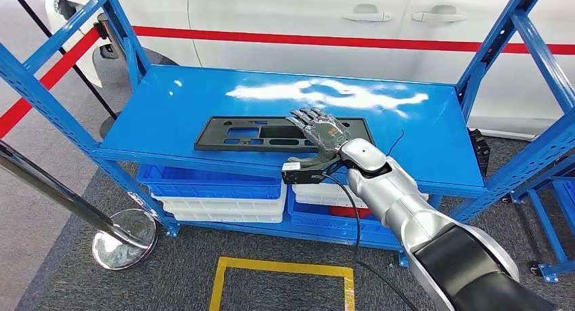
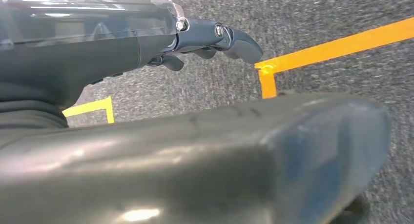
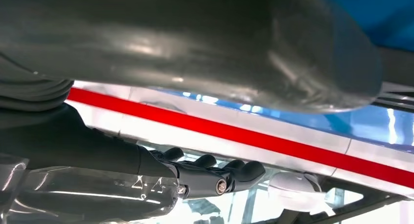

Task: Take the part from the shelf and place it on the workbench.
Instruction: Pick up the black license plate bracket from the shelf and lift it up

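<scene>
A flat black plastic part [image 1: 258, 133] with several cut-outs lies near the front edge of the blue shelf [image 1: 203, 94]. My right hand [image 1: 319, 138] reaches over the part's right end, its fingers stretched out flat above it. Its thumb [image 1: 298, 170] hangs apart in front of the shelf edge. In the right wrist view the right hand [image 3: 205, 173] holds nothing between its dark fingers and its thick thumb [image 3: 195, 43]. My left hand [image 2: 195, 38] hangs over the grey carpet with its fingers loosely apart from the thumb, gripping nothing.
Blue and white bins [image 1: 217, 189] are stacked under the shelf. Blue uprights [image 1: 498, 47] frame both ends. A chrome stanchion base [image 1: 125, 238] stands on the floor at the left. Yellow tape [image 1: 285, 267] marks the carpet. A white car [image 1: 305, 13] is behind a red barrier belt.
</scene>
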You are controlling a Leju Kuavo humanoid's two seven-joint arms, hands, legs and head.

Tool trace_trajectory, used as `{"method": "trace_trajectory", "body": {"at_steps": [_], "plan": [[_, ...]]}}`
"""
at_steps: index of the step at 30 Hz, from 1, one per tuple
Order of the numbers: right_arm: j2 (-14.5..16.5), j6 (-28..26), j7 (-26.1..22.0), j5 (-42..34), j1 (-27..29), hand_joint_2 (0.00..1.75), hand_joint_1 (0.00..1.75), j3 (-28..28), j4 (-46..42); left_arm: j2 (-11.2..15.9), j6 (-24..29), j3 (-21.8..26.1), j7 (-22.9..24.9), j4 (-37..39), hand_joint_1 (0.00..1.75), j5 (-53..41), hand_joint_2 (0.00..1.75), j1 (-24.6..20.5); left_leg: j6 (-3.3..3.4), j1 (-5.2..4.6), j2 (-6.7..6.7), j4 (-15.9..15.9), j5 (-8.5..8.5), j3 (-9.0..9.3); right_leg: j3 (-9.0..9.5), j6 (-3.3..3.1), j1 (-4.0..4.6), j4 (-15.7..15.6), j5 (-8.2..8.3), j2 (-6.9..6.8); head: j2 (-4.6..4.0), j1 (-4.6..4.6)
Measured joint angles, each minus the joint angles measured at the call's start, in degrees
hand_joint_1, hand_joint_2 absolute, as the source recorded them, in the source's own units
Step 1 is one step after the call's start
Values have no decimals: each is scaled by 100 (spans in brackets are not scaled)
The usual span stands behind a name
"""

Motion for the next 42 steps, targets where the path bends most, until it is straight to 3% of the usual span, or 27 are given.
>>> {"method": "trace_trajectory", "body": {"at_steps": [1, 4, 6, 7, 9, 10, 11, 12, 14, 16, 19, 21, 24, 25, 26, 27, 28, 30, 32, 33, 36, 37, 40, 41, 42], "plan": [[7, 4, 33, 31, -28, 0, 0, -1, 53, 4, 2, -1, -4, 0, 0, 4, 0, -4, 32, -25, 1, -183, 43, 80, -2, 23, -1, -4, 5, 0, 0, 1], [20, 8, 99, 110, -74, 0, 0, -1, 187, 9, 4, 1, -10, 0, 0, 15, 0, -1, 82, -37, -2, -312, 81, 129, 8, 129, -19, -33, 24, -11, 0, 1], [21, 10, 145, 162, -113, 0, 0, -2, 260, 10, 4, 1, -15, 0, 0, 23, 0, -1, 135, -7, 0, -431, 159, 184, -59, 179, -14, 143, -115, -11, 0, 1], [19, 10, 171, 192, -128, 0, 0, -2, 301, 9, 3, 1, -19, 0, 0, 26, 0, -3, 153, 5, 4, -472, 189, 201, -174, 194, -15, 406, -275, -9, 0, 1], [17, 6, 219, 257, -114, 87, 0, 1, 387, 9, 2, 1, -21, 0, 0, 26, 0, -4, 174, -3, 6, -479, 200, 188, -512, 220, -21, 1133, -624, -6, 0, 1], [16, 1, 250, 299, -89, 131, 0, 2, 429, 9, 2, 1, -19, 0, 0, 26, 0, 1, 174, -4, 4, -469, 199, 178, -638, 234, -27, 1403, -705, -8, 0, 2], [16, -6, 291, 360, -68, 175, 0, 3, 466, 9, 2, 1, -15, 0, 0, 25, 0, 8, 170, -4, 0, -454, 195, 169, -669, 245, -33, 1470, -675, -11, 0, 2], [15, -20, 352, 443, -58, 175, 0, 5, 497, 9, 2, 1, -11, 0, 0, 20, 0, 14, 162, -3, -4, -430, 186, 161, -582, 250, -39, 1303, -542, -12, 0, 2], [15, -83, 519, 647, -69, 175, 0, 26, 540, 9, 2, 1, -3, 0, 0, 3, 0, 20, 124, -8, -9, -357, 145, 141, -195, 237, -49, 558, -206, -14, 0, 2], [20, -192, 683, 829, -80, 175, 0, 69, 565, 9, 2, 1, 1, 0, 0, -8, 0, 15, 70, -27, -11, -279, 100, 104, 48, 182, -37, 60, -67, -10, 0, 1], [22, -380, 884, 1021, -69, 175, 0, 118, 596, 10, 4, 1, -1, 0, 0, -10, 0, 13, -8, -32, -11, -249, 80, 70, 52, 80, -18, 0, -62, -7, 0, 1], [27, -474, 974, 1102, -76, 175, 0, 122, 605, 12, 4, 1, -5, 0, 0, -16, 0, 11, -78, -18, -7, -67, -55, -5, 59, 22, -39, -26, -43, -11, 0, 0], [41, -523, 1024, 1193, -70, 175, 0, 126, 617, 13, 4, 1, -2, 0, 0, -26, 0, -2, -169, 16, -2, 948, -567, -461, 63, -17, -51, -37, -40, -18, 0, -1], [42, -523, 1035, 1227, -62, 175, 0, 129, 625, 13, 4, 1, 2, 0, 0, -30, 0, -1, -183, 25, -2, 1262, -669, -614, 63, -18, -48, -36, -42, -20, 0, 0], [42, -522, 1048, 1261, -56, 175, 0, 133, 631, 13, 3, 1, 7, 0, 0, -32, 0, 2, -187, 29, -2, 1401, -669, -689, 64, -19, -47, -35, -42, -22, 0, 0], [42, -522, 1065, 1293, -54, 175, 0, 137, 634, 13, 3, 1, 10, 0, 0, -34, 0, 3, -180, 32, -2, 1299, -552, -648, 67, -17, -46, -35, -43, -22, 0, 0], [42, -521, 1079, 1315, -59, 175, 0, 140, 635, 13, 3, 1, 11, 0, 0, -34, 0, 2, -163, 33, -2, 993, -359, -507, 74, -14, -45, -34, -45, -21, 0, 0], [43, -520, 1095, 1339, -81, 175, 74, 144, 635, 13, 3, 1, 11, 0, 0, -34, 0, -8, -100, 15, 0, 158, -9, -112, 89, 10, -35, -34, -51, -18, 0, 0], [45, -517, 1099, 1357, -100, 175, 160, 148, 636, 13, 4, -1, 11, 0, 0, -34, 0, -17, -36, -15, -3, -260, 92, 85, 85, 65, -26, -41, -43, -16, 0, 0], [47, -517, 1100, 1374, -104, 175, 171, 151, 636, 13, 4, -1, 11, 0, 0, -34, 0, -18, -10, -30, -6, -278, 85, 93, 82, 101, -24, -51, -33, -14, 0, 1], [52, -522, 1091, 1425, -129, 175, 175, 157, 637, 12, 4, 1, 11, 0, 0, -26, 0, -16, 94, 1, -7, -374, 157, 127, 45, 197, -25, 42, -112, -15, 0, 2], [51, -524, 1084, 1432, -143, 175, 175, 157, 637, 11, 4, 1, 11, 0, 0, -21, 0, -17, 125, 14, -3, -410, 180, 141, -49, 216, -23, 252, -244, -14, 0, 2], [50, -523, 1040, 1439, -130, 175, 175, 158, 654, 10, 4, 1, 11, 0, 0, -8, 0, -13, 156, 3, 1, -417, 189, 134, -572, 248, -29, 1349, -748, -14, 0, 2], [50, -523, 1022, 1441, -115, 175, 175, 159, 661, 9, 4, 1, 11, 0, 0, -4, 0, -9, 157, 1, 0, -408, 187, 130, -673, 258, -32, 1549, -779, -15, 0, 2], [50, -528, 1009, 1442, -110, 175, 175, 159, 666, 9, 4, 1, 11, 0, 0, -2, 0, -7, 154, 2, -2, -394, 182, 128, -662, 264, -38, 1518, -694, -16, 0, 2]]}}
